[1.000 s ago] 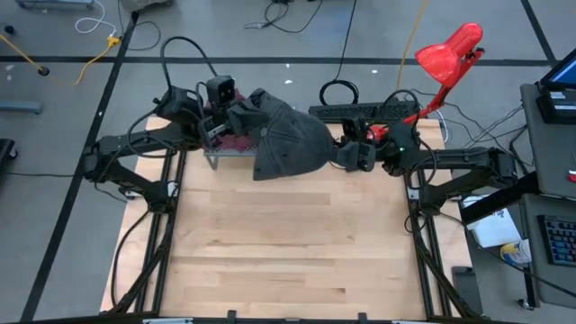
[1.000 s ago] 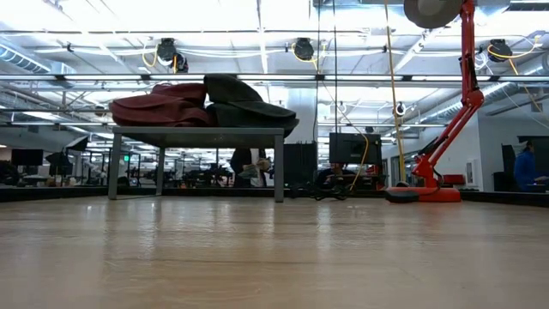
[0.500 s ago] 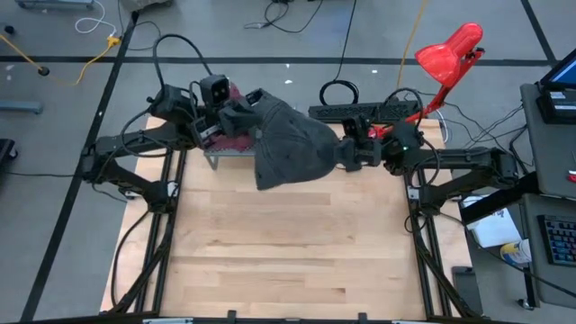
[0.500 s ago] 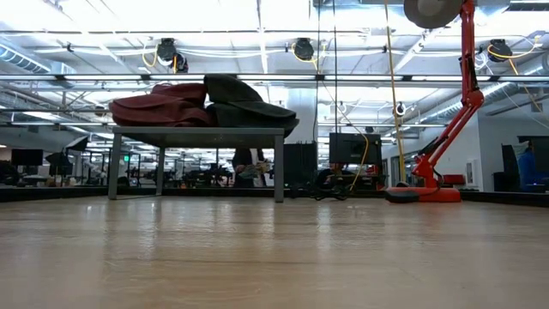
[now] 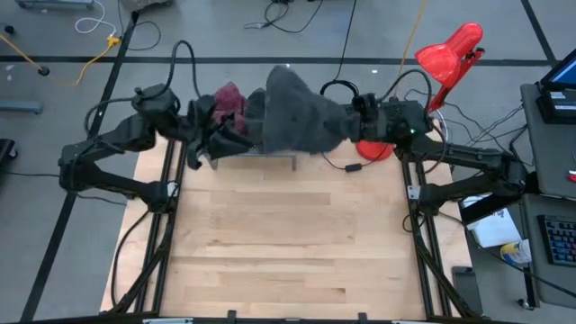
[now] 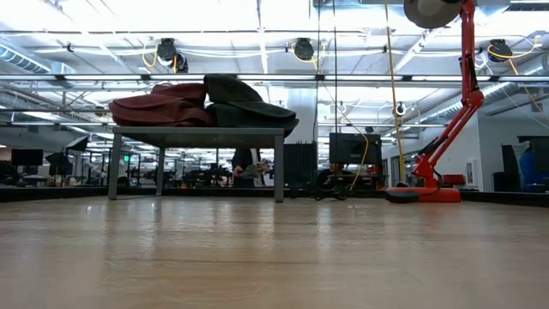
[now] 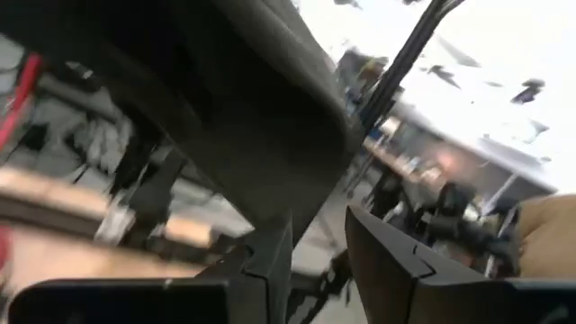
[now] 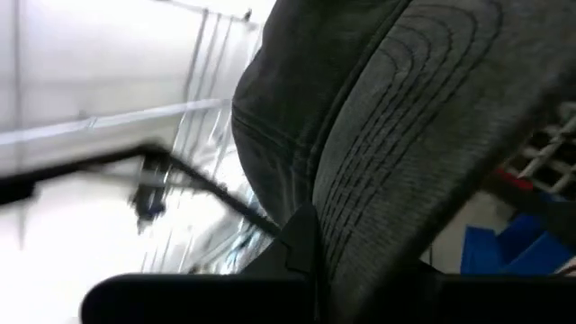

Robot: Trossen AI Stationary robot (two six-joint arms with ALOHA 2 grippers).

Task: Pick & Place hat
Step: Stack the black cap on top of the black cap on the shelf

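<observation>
High view: right gripper (image 5: 353, 126), arm stretched along the bench's (image 5: 288, 243) far edge, fingers clamped on the dark grey hat (image 5: 297, 121) raised above the rack (image 5: 256, 158); left gripper (image 5: 209, 137) beside it, fingers slightly parted.

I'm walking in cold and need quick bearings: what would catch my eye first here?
The dark grey hat held up at the table's far edge, pinched by the right gripper. Next, the bright red desk lamp at the far right corner. The left gripper is by a small rack with a maroon hat on it.
</observation>
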